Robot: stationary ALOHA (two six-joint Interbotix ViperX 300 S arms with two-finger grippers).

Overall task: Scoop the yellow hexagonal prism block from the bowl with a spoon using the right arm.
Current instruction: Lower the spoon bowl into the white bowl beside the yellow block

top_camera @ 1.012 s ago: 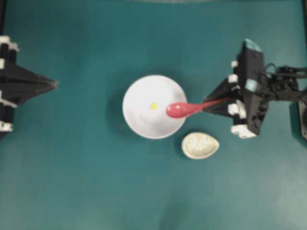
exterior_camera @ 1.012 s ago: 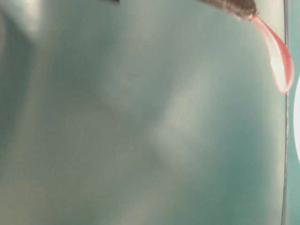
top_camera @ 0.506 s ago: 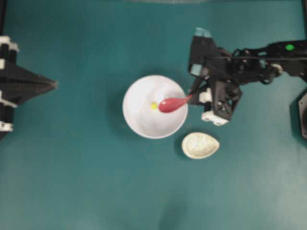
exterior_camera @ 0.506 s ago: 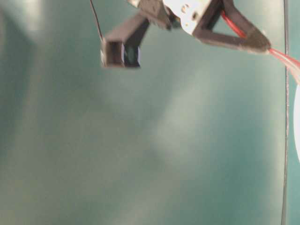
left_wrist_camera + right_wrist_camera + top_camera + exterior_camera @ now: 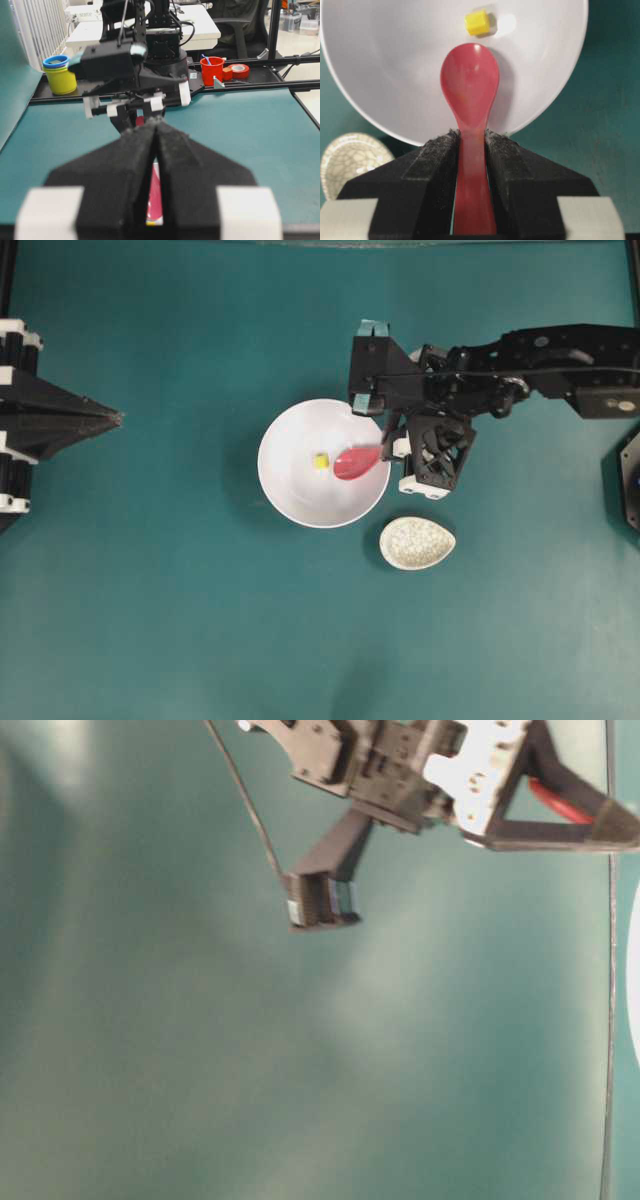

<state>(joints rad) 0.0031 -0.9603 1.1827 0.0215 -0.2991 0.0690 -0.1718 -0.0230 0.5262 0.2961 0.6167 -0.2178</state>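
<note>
The white bowl (image 5: 300, 500) sits mid-table, with the tiny yellow block (image 5: 321, 461) near its centre. My right gripper (image 5: 387, 447) is shut on the handle of the pink-red spoon (image 5: 355, 463) at the bowl's right rim. The scoop lies inside the bowl just right of the block. In the right wrist view the scoop (image 5: 470, 80) points at the block (image 5: 477, 22), a short gap apart, inside the bowl (image 5: 385, 60), and the gripper (image 5: 471, 136) clamps the handle. My left gripper (image 5: 113, 418) is shut and empty at the far left.
A small speckled beige dish (image 5: 417, 543) lies just right of and below the bowl, and shows in the right wrist view (image 5: 347, 160) too. The right arm (image 5: 520, 365) stretches in from the right edge. The table-level view shows the right gripper (image 5: 610, 825) from the side.
My right arm has moved left and tipped the spoon down into the bowl. The scoop now lies closer to the yellow block. The left arm has not moved.
</note>
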